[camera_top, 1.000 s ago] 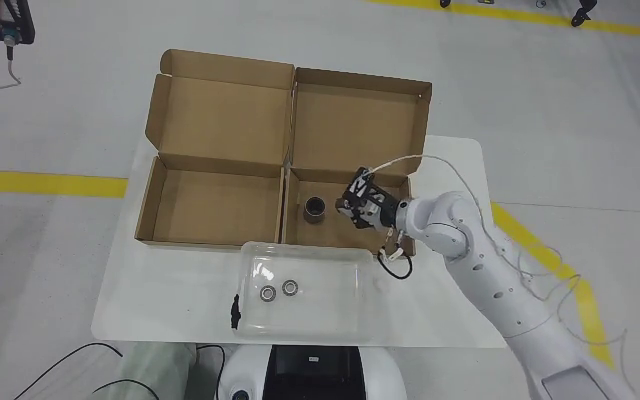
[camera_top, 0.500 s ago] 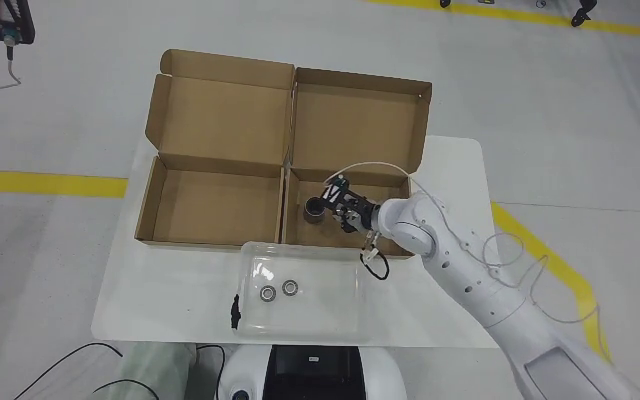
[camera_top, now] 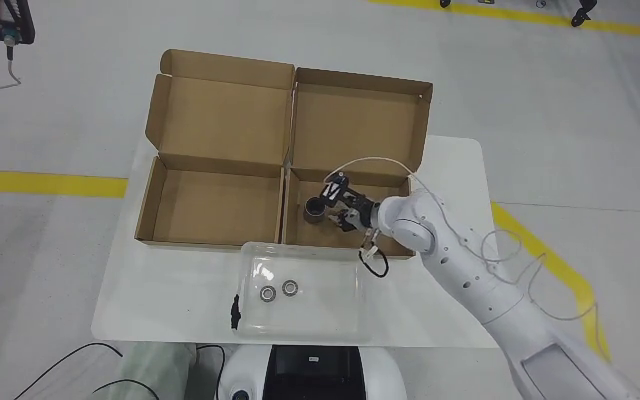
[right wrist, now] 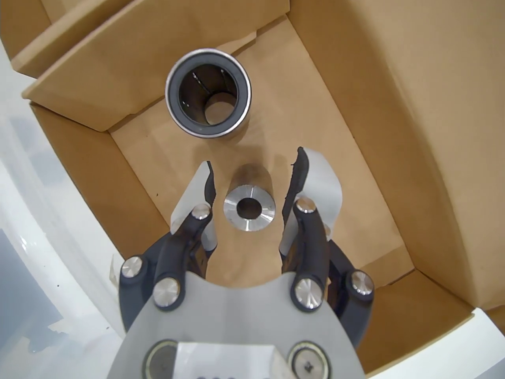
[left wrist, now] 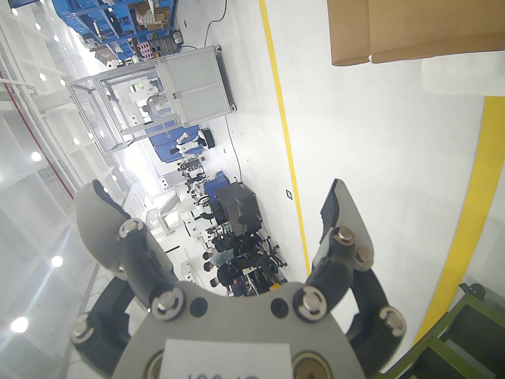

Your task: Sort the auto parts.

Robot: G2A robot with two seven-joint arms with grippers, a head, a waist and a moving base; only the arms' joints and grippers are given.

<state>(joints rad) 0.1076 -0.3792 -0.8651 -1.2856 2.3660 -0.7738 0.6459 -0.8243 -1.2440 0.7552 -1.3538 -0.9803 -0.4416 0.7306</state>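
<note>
**Two cardboard boxes, with the right gripper (right wrist: 254, 161) set around a small metal cylinder (right wrist: 232, 207)**

A white table (camera_top: 450, 180) holds two open cardboard boxes side by side, their lids standing up at the far edge. The left-hand box (camera_top: 215, 205) has a bare floor. The right-hand box (camera_top: 360, 110) touches it along one wall. A clear plastic tray (camera_top: 330, 300) sits just in front of both boxes, nearest the robot.

The right arm is over the right-hand box, its gripper pointing down into the compartment. The fingers (right wrist: 207, 187) are about half open, one on each side of the small metal cylinder, with a gap visible on both sides. They are not gripping it.

The left gripper (left wrist: 215, 195) is away from the parts with its fingers spread wide, holding nothing, and faces the workshop floor.

A large dark metal sleeve (right wrist: 197, 92) stands upright on the floor of the right-hand box, near the wall shared with the left-hand box. The small metal cylinder stands upright just beside it, apart from it, its bored end facing up. Two small ring bearings (camera_top: 269, 293) (camera_top: 290, 288) lie close together in the tray.
</note>
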